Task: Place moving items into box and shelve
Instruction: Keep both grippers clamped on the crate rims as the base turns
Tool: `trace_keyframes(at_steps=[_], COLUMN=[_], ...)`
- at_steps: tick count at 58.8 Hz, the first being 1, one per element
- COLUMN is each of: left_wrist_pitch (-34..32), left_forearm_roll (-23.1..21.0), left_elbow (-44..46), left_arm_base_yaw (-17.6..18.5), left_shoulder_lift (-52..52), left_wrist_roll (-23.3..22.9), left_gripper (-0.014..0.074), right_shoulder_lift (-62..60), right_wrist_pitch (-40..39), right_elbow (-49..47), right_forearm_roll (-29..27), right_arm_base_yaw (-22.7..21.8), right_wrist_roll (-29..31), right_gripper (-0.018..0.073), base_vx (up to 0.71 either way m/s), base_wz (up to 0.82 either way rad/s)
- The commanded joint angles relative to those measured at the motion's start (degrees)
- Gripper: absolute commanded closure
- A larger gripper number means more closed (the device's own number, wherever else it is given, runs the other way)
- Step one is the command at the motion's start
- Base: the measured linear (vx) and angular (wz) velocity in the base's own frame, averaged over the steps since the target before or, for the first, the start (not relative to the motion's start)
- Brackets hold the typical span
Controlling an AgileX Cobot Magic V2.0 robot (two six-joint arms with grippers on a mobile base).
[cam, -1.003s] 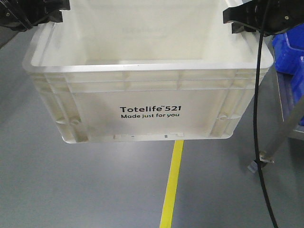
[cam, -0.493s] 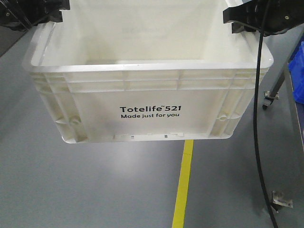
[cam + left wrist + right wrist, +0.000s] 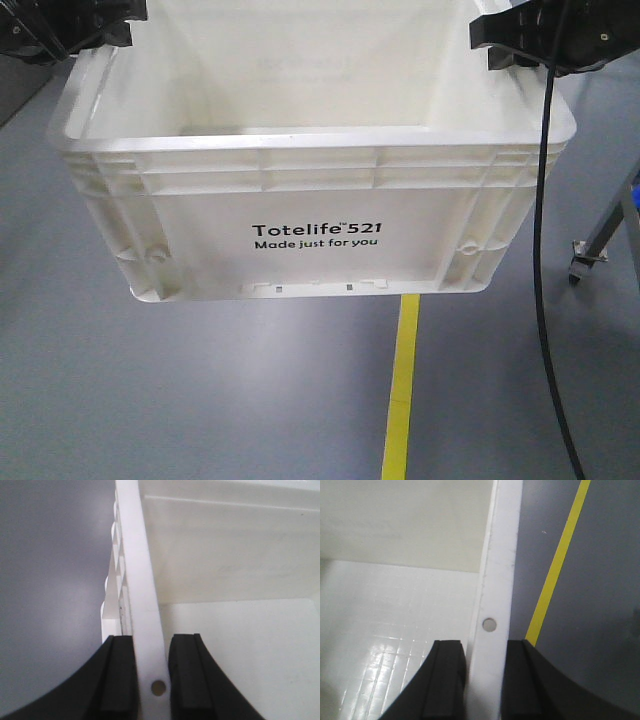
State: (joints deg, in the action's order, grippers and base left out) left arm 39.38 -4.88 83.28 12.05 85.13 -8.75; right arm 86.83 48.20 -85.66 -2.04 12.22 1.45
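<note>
box (image 3: 320, 200) hangs clear of the grey floor (image 3: 150, 400), slung btwn both arms. its long axis runs left-right across the front view, printed side toward the cam. each arm has one short end, so neither is nearer; any carry or set-down has to be a matched move w/ both ends kept level.

left claw (image 3: 147, 647): narrow, pads clamped on the left end rim, one pad outside the wall, one inside. right claw (image 3: 485, 652): same on the right end rim, closed tight on the white lip, w/ the yellow floor line (image 3: 555, 575) showing past it.

inside the box the wrist cams show only bare bottom. it's prob empty, though the front view hides much of the bottom behind the near wall. no shelf in view; just a metal leg w/ caster (image 3: 600, 240) off to the right and a black cable (image 3: 540, 250) hanging beside that end.
</note>
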Motion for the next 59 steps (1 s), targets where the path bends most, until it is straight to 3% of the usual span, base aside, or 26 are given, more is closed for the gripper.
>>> trace_keyframes(at_steps=[1,59], left_wrist_pitch=[-8.59,-8.59], left_forearm_roll=[-3.29,-3.29], left_elbow=[3.14,3.14], left_arm_base_yaw=[0.82,0.82], left_shoulder_lift=[-3.28,-3.28], left_wrist_roll=[0.89,0.89], left_gripper=[0.0610,0.0610], right_shoulder_lift=[-3.04,-3.04], right_wrist_pitch=[-8.45,-8.45], right_elbow=[-2.90,-2.90], right_forearm_roll=[-2.80,-2.80], right_arm_base_yaw=[0.43,0.43], right_wrist_roll=[0.88,0.88], right_gripper=[0.0572,0.0572], base_vx=[0.50,0.50], base_wz=[-0.05,-0.07])
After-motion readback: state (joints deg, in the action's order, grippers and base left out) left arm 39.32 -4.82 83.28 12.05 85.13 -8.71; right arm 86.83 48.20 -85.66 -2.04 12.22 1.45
